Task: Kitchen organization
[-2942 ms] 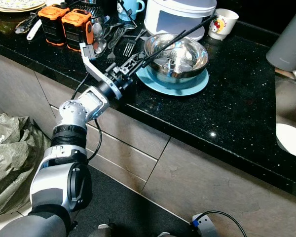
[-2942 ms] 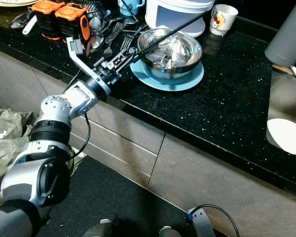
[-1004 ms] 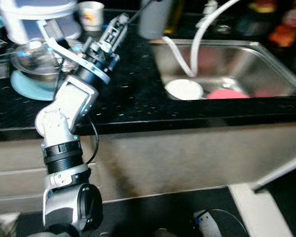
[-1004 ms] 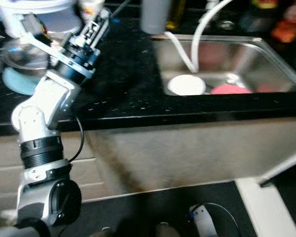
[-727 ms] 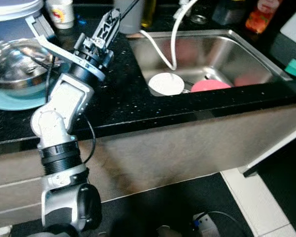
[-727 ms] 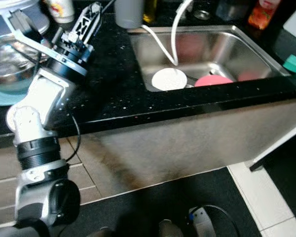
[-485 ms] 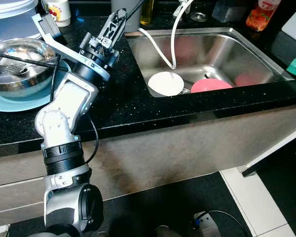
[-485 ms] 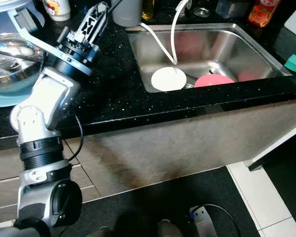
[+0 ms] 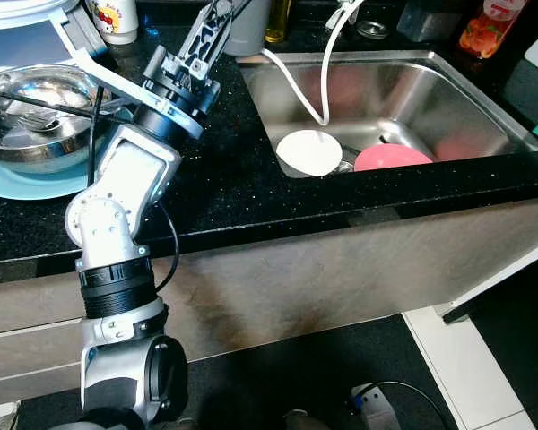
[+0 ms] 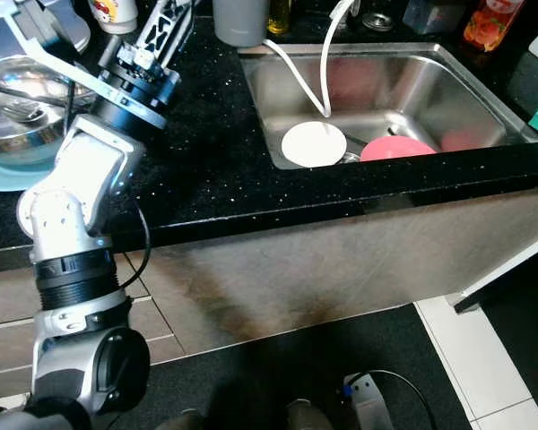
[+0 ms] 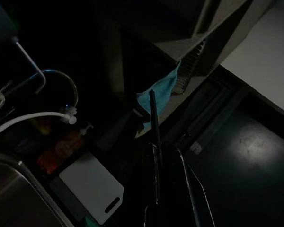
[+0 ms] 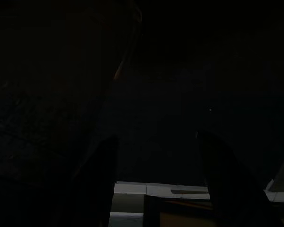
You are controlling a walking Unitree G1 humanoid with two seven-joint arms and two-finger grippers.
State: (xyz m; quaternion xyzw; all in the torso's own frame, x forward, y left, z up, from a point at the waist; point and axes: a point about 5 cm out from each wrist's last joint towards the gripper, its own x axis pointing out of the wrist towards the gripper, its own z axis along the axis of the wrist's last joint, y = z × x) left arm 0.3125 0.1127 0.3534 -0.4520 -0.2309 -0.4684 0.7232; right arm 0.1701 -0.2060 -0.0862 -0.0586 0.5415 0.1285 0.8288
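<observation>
- Your left gripper (image 11: 157,156) is raised above the black countertop (image 9: 224,179), between the steel bowl (image 9: 36,112) and the sink (image 9: 386,98), with its fingers angled up and away from the robot.
- In the left wrist view, the fingers are pressed together on a thin dark rod (image 11: 153,118) that sticks out past the tips. What the rod is cannot be made out.
- The steel bowl sits on a light blue plate (image 9: 27,184) at the robot's left; utensils lie inside the bowl.
- The sink holds a white round plate (image 9: 309,152) and a pink plate (image 9: 392,158), just beside each other. A white hose (image 9: 296,81) hangs down into the basin above the white plate.
- A grey cup (image 10: 239,20) stands on the countertop at the sink's far left corner, and a white printed mug (image 9: 117,20) stands behind the bowl.
- Your right gripper (image 12: 156,179) shows in its very dark wrist view with its 2 fingers held apart and nothing between them.
</observation>
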